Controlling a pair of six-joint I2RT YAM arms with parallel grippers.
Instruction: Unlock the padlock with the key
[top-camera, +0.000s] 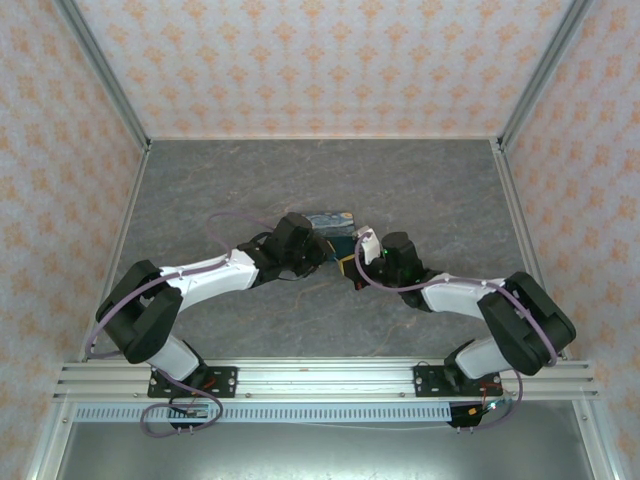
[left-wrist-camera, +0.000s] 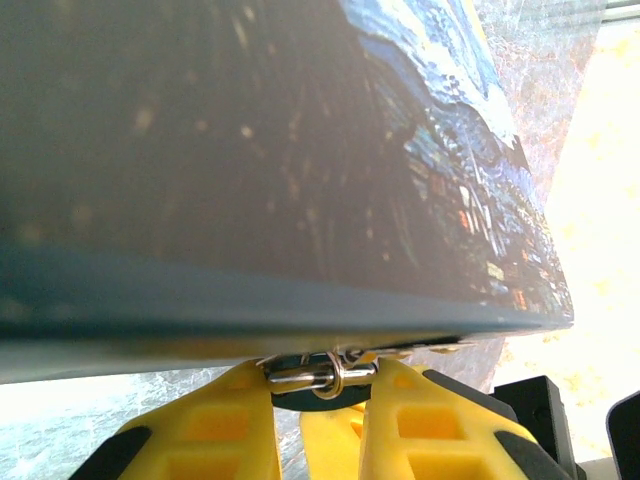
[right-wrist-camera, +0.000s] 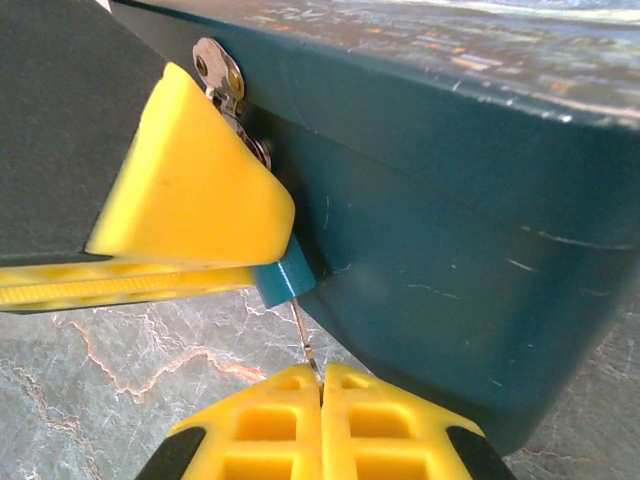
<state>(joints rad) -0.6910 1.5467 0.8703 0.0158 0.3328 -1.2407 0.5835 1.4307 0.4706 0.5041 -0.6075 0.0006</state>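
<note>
The tiny blue-teal padlock (right-wrist-camera: 283, 281) hangs at the front wall of the dark-blue painted tin (right-wrist-camera: 450, 220), under the tin's silver hasp (right-wrist-camera: 220, 75). My left gripper (left-wrist-camera: 320, 375) is shut on the padlock; its silver shackle (left-wrist-camera: 300, 377) and dark body (left-wrist-camera: 318, 397) sit between the yellow fingers (left-wrist-camera: 210, 425). One of those fingers (right-wrist-camera: 190, 190) covers most of the lock in the right wrist view. A thin metal key (right-wrist-camera: 306, 345) runs from the lock's underside into my right gripper (right-wrist-camera: 322, 385), which is shut on it. From above, both grippers (top-camera: 322, 256) (top-camera: 350, 265) meet just in front of the tin (top-camera: 330, 220).
The tin stands mid-table on the grey marbled surface (top-camera: 300, 180). Patterned walls with metal posts (top-camera: 110, 80) enclose the workspace on three sides. Open tabletop lies behind and to both sides of the tin.
</note>
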